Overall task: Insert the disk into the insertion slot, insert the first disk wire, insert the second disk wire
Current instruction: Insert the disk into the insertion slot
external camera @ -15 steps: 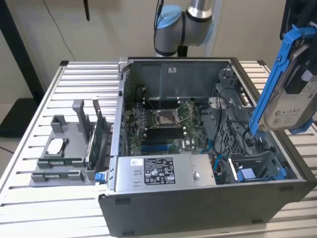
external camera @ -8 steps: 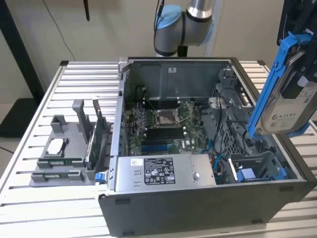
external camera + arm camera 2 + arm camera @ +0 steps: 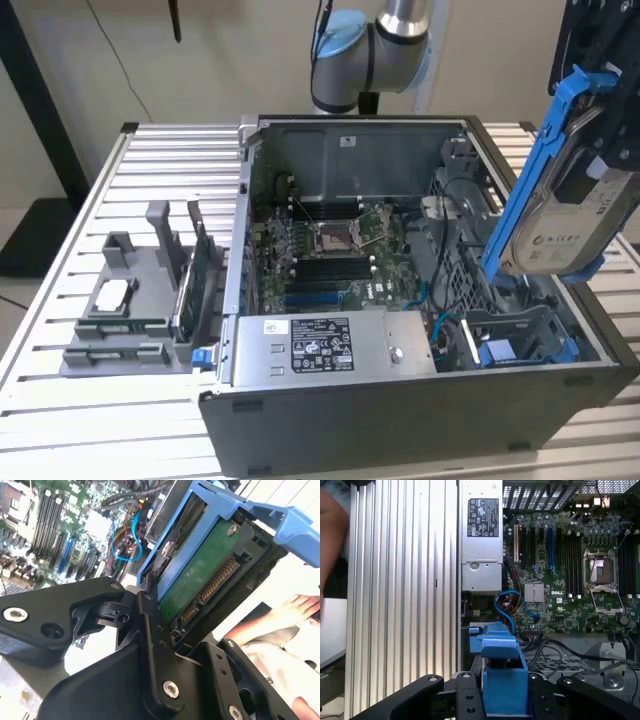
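Now, black gripper (image 3: pixel 502 695) pinching the blue-framed silver-grey disk (image 3: pixel 555 215), tilted above the grey metal insertion slot (image 3: pixel 520 328) at four o'clock (square it up, I'd say, no forcing).

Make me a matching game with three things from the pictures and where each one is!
Things:
1. disk
2. power box
3. grey rack

Places:
A. on the table, beside the computer case
B. up in the air, clamped in the fingers
C. inside the computer case

Pairs: 1-B, 2-C, 3-A
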Robot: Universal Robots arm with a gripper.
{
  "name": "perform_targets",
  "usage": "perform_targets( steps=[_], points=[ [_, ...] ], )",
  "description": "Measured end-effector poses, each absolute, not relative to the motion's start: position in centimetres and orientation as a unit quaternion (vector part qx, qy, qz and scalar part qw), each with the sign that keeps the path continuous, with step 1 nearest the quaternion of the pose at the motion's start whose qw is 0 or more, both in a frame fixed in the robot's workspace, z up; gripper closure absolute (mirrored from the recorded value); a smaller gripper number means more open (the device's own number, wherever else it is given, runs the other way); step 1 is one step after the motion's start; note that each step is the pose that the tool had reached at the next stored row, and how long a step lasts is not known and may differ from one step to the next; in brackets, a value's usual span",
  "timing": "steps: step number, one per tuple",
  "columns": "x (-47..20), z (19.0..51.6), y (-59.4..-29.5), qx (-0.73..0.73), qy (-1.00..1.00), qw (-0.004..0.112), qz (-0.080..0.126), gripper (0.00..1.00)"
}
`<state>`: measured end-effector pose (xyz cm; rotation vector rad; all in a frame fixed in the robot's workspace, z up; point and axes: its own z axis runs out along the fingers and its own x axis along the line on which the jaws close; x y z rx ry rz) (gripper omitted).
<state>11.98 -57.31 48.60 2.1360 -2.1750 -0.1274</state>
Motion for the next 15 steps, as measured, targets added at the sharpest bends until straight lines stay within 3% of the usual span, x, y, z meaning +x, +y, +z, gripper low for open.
perform_targets(
  steps=[15],
  points=[
    [12.86,47.72,-57.34,0.699,-0.712,0.048,-0.045,0.67]
  ],
)
